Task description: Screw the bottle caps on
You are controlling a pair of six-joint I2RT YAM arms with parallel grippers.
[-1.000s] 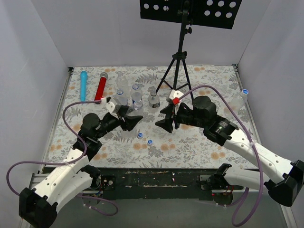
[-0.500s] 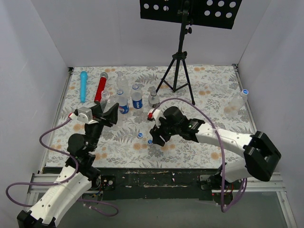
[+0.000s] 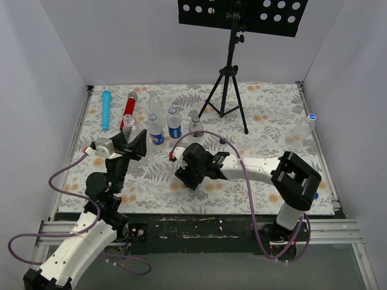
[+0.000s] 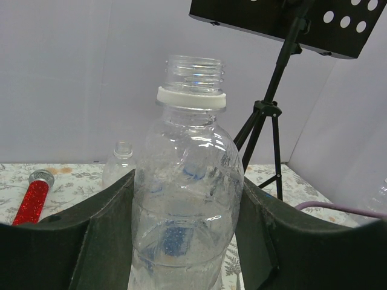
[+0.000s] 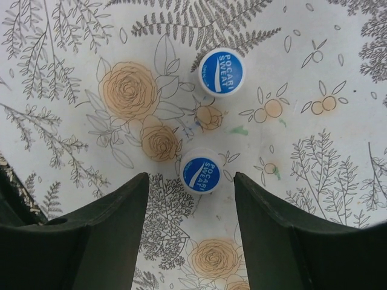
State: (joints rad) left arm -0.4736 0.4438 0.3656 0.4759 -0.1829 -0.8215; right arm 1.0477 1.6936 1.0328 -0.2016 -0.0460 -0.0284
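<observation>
Between the fingers of the left gripper point(image 4: 187, 241): clear bottle point(image 4: 188, 163), clamped upright by its body, neck uncapped, white ring under the threads. Right gripper point(image 5: 190, 229): jaws apart, gripping nothing, pointed down over floral mat point(image 5: 314, 151). Near blue cap point(image 5: 202, 174) lies top up on the mat, just ahead of the gap between the right fingers. Far blue cap point(image 5: 221, 72) lies beyond it, not touching. Behind the held bottle: second open bottle point(image 4: 121, 160), red cylinder point(image 4: 33, 199), black tripod point(image 4: 266, 115).

From above the table's point(image 3: 272, 121) near edge, the top view takes in all 4 edges. The left wrist view faces the far edge, close on a bottle point(image 4: 187, 181) that the top view shares. The right wrist view looks straight down, close over 2 caps point(image 5: 221, 71).
</observation>
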